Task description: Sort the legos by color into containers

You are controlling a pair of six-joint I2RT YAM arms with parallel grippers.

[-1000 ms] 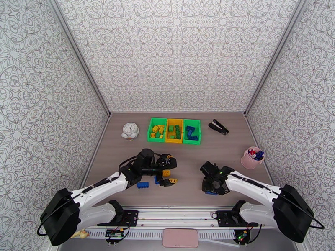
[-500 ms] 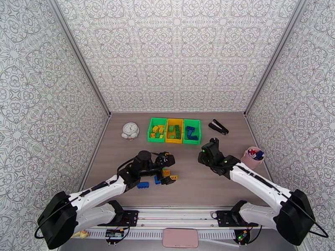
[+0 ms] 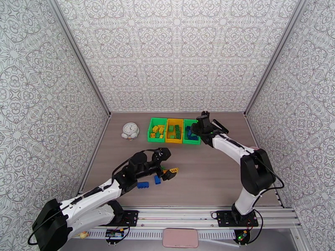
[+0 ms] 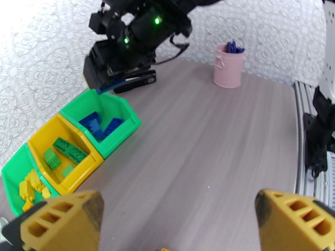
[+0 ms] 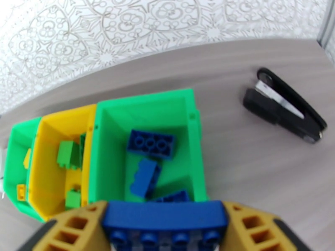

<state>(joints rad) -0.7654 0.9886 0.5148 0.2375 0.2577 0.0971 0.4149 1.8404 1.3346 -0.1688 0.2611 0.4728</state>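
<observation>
Left gripper (image 4: 178,224), nearest the arm bases, hangs above the wood-grain table (image 3: 217,180). Its yellow fingers (image 4: 63,224) are spread wide with nothing between them. Two loose blue studded plastic bricks (image 3: 143,185) lie on the table just beside it, on its near-left side. The larger one has its long axis running left to right in the top view.

Right gripper (image 5: 165,231), farther out, is clamped on a long blue studded plastic brick (image 5: 165,215). The jaws press the two short ends, so the brick's long axis spans the gap from finger to finger, crosswise in the right wrist view. A row of studs shows along the edge nearest that camera. The brick hangs above the right-hand green rectangular plastic bin (image 5: 190,130), apart from it.

Three blue bricks (image 5: 150,144) lie in that bin. Joined to its left is the yellow rectangular plastic bin (image 5: 42,172), holding green bricks (image 5: 67,154). Next to that is the left-hand green rectangular plastic bin (image 5: 14,164), holding yellow bricks (image 5: 21,191). A black stapler (image 5: 284,105) lies on the table just right of the bins.
</observation>
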